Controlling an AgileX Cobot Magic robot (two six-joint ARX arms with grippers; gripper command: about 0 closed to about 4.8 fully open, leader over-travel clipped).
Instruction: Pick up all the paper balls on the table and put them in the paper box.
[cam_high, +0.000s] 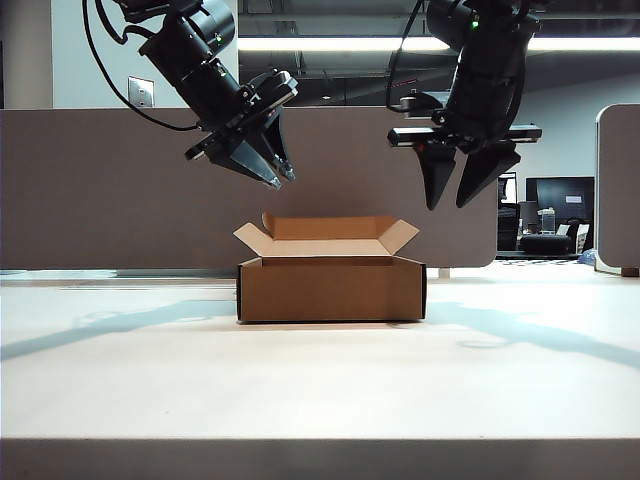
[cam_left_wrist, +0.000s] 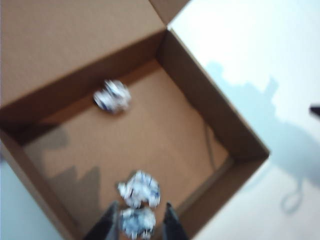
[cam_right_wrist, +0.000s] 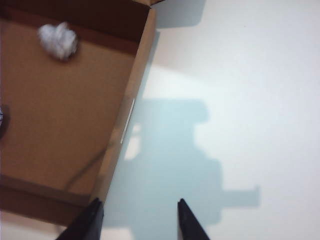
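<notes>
Paper balls (cam_left_wrist: 140, 189) number three in your left wrist view, and all show against the brown floor of the paper box (cam_left_wrist: 210, 105). One (cam_left_wrist: 112, 96) lies close to a side wall, well apart from the others. The other two sit touching or nearly touching near the opposite wall, and one of that pair (cam_left_wrist: 136, 222) shows right between the fingers of your left gripper (cam_left_wrist: 139, 227). Those jaws stand narrowly apart, about as wide as the wad. The picture is blurred, but they do not grip it: it lies loose below them.

From the exterior camera the paper box (cam_high: 330, 290) stands on the table (cam_high: 320, 400) at the centre, flaps spread. Your left gripper (cam_high: 281, 178) hangs in the air at about 11 o'clock from the box, tilted, tips pointing down toward the opening. Your right gripper (cam_high: 455, 205) hangs at about 1 o'clock from it, pointing down.

Your right gripper (cam_right_wrist: 140, 220) is spread moderately wide and holds nothing. It is over bare table (cam_right_wrist: 240, 75), just outside a wall of the box (cam_right_wrist: 127, 110). One wad (cam_right_wrist: 59, 40) shows inside from there, near the far wall
</notes>
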